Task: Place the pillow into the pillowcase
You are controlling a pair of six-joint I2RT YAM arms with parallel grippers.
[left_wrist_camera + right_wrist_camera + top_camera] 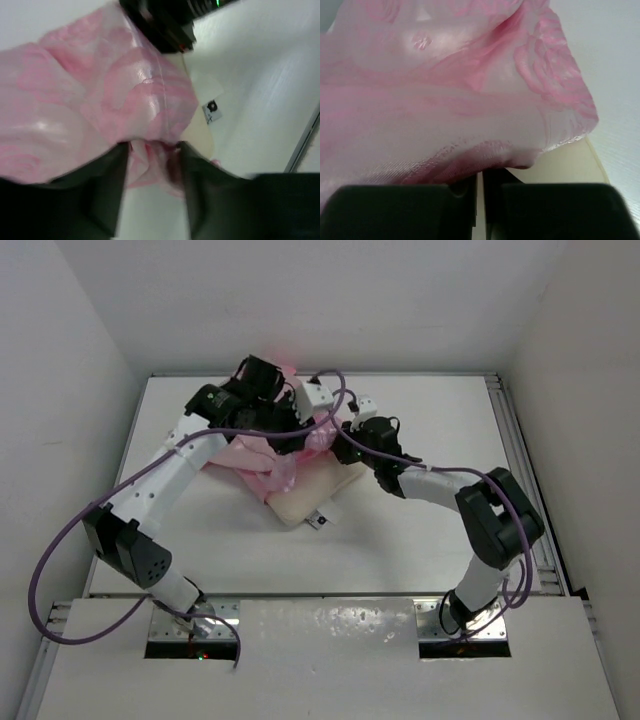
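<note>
The pink satin pillowcase [262,458] lies bunched over the far end of the cream pillow [305,495], whose near corner and dark tag [320,519] stick out. My left gripper [295,430] is opening with a bunch of pillowcase [100,100] between its tips [154,147], lifted off the table; the pillow corner [197,132] and tag [212,111] show beyond. My right gripper [335,435] is pinched on the pillowcase hem [445,90], jaws almost closed [480,172], with cream pillow [565,165] just below the hem. The bear patch is hidden.
The white table [420,540] is walled in on three sides. A metal rail [515,470] runs along its right edge. Purple cables [60,540] loop from both arms. The right arm's black wrist [165,20] sits close above the fabric.
</note>
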